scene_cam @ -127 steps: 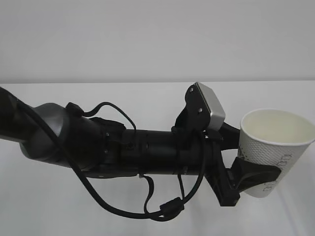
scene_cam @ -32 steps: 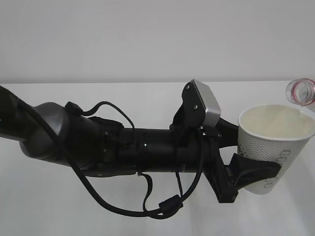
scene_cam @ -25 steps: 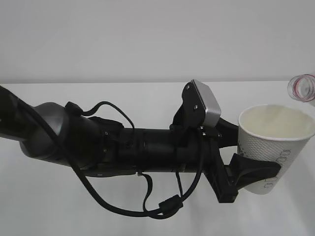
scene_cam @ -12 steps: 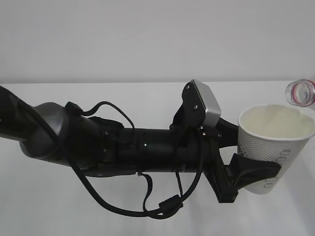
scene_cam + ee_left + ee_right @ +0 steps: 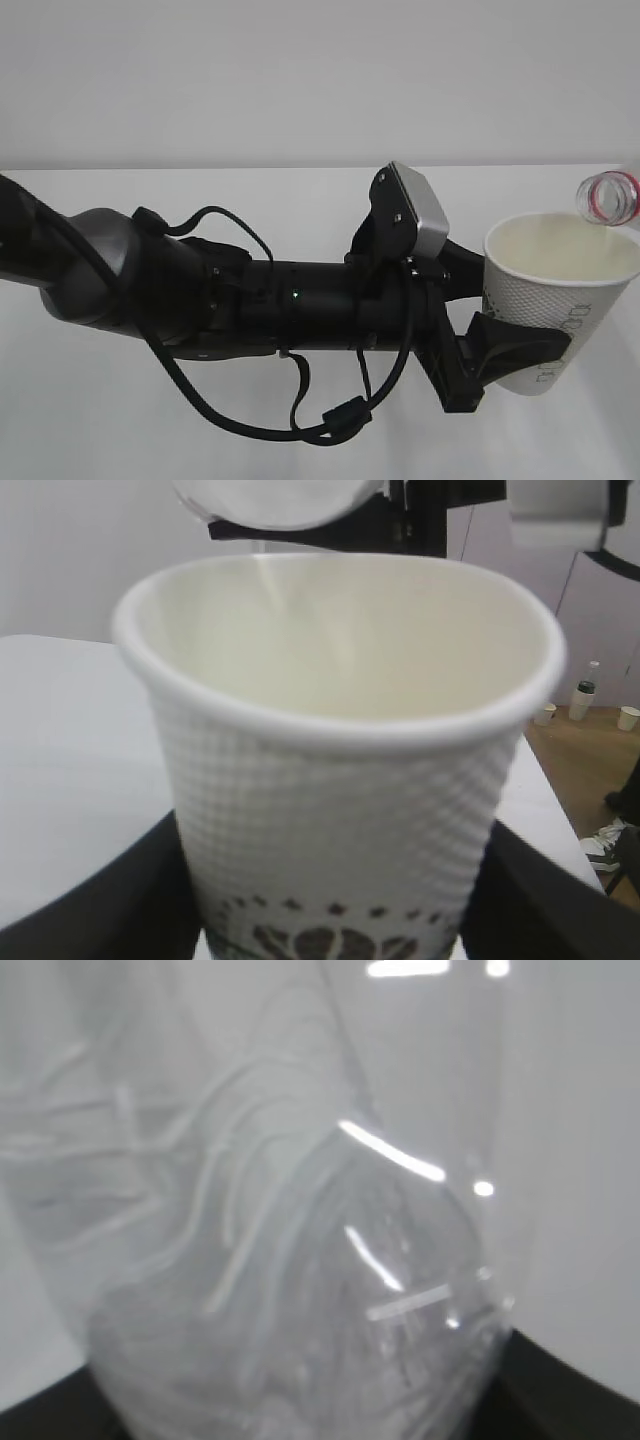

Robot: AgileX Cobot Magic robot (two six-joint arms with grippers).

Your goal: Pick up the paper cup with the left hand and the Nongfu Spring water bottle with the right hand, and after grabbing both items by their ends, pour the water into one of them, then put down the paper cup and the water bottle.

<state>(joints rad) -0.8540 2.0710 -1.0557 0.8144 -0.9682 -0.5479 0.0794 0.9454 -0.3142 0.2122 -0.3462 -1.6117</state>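
Note:
The white paper cup (image 5: 560, 300) is held upright at the far right, above the table, with my left gripper (image 5: 520, 308) shut on its lower half. In the left wrist view the paper cup (image 5: 340, 780) fills the frame, black fingers (image 5: 110, 900) at both sides, cream inside showing. The Nongfu Spring water bottle's (image 5: 610, 197) clear mouth and red neck ring hang tilted just above the cup's far right rim. In the right wrist view the clear bottle (image 5: 300, 1240) fills the frame, my right gripper (image 5: 310, 1415) shut on it. I cannot make out any water.
The left arm (image 5: 200, 290) with its grey wrist camera (image 5: 420, 212) and loose cables (image 5: 260, 425) lies across the white table (image 5: 250, 195). A plain pale wall stands behind. A wooden floor with small cups (image 5: 630, 718) shows past the table's edge.
The bottle's mouth has come down and slightly left, closer to the cup's rim. The left arm and the cup have stayed still.

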